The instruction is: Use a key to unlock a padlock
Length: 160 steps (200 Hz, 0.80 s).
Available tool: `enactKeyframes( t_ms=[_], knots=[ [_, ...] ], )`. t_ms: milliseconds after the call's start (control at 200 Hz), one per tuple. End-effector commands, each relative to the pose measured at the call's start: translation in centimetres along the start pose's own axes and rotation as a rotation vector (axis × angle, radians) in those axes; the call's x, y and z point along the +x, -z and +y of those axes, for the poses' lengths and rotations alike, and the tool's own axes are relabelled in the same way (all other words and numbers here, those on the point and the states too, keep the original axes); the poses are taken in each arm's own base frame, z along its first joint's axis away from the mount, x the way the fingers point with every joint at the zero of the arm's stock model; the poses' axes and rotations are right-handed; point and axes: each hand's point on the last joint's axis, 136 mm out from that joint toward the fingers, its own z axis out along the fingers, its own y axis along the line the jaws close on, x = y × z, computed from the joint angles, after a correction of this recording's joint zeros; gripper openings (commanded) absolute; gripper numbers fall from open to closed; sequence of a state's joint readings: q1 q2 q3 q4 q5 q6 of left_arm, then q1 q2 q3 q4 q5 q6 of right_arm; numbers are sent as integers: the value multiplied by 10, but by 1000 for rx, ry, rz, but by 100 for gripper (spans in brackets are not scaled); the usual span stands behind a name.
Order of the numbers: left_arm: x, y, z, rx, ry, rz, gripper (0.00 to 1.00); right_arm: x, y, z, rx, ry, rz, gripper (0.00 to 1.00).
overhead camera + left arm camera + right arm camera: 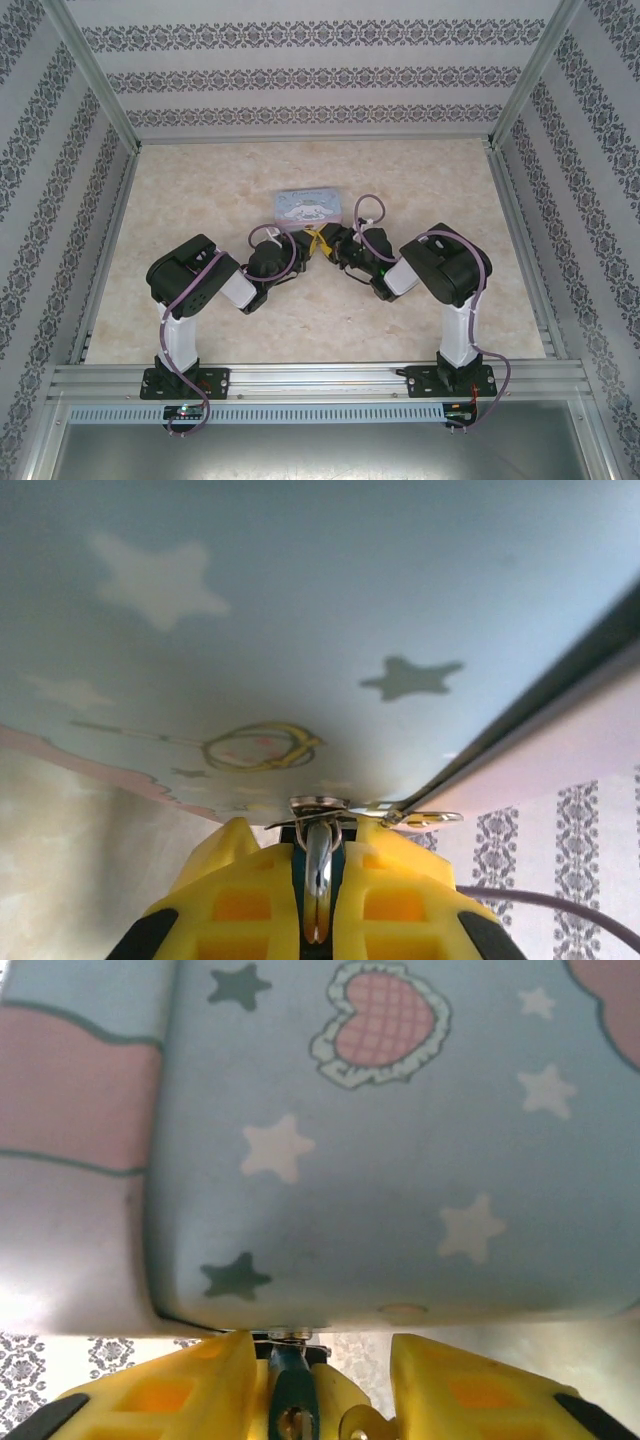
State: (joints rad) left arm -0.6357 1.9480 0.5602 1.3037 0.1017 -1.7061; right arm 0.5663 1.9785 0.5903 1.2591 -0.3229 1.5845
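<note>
The padlock sits pinched at the very tips of the left jaws. It shows a narrow bluish body, a bright silver piece down its middle and a brassy glint at the end nearer the wrist. The left jaws are closed on it, their 2 yellow fingers pressed against its sides.

In the right wrist view the padlock stands inside the right jaws, hard against the finger on the picture's left, bluish with a brassy spot low down. The right jaws stand parted and grip nothing. Their other yellow finger is well apart from the padlock. A slimmer yellow piece lies just beside the padlock inside that gap, with a thin metal ring touching it. In the left wrist view a thin ring of the same kind pokes out sideways from the left jaws' tips. Whether a key sits in the lock I cannot tell.

Just beyond the tips of both pairs of jaws is the tin box, pastel blue and very close to them. Its print is pictures:
- white stars and dark stars
- 1 pink checked heart with a frilled border
- 1 yellow crescent outline
- a pink band edged in dark green

From above, the 2 pairs of jaws meet tip to tip at the near long side of the box, on a marbled beige table.
</note>
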Motion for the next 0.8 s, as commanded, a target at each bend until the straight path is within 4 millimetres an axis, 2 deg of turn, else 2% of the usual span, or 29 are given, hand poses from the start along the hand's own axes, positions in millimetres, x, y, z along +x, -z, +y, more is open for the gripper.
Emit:
enactKeyframes(
  t_ms=[0,170,330,585,595,620,794],
  knots=[
    [53,0,-26,107,-84,222,0,46,10,27,-85,101,190,47],
    [41,-3,-20,93,-102,204,0,43,30,15,-57,107,180,57],
    [29,-4,-16,82,-124,195,0,40,48,5,-26,112,182,60],
    [14,-6,-18,75,-154,199,0,43,70,-21,76,139,221,60],
    [13,-6,-18,75,-154,199,0,44,75,-28,96,133,222,60],
    [13,-6,-18,75,-156,202,0,44,79,-33,112,136,221,60],
    [12,-6,-16,60,-162,222,0,37,92,-28,144,235,200,57]
  ],
)
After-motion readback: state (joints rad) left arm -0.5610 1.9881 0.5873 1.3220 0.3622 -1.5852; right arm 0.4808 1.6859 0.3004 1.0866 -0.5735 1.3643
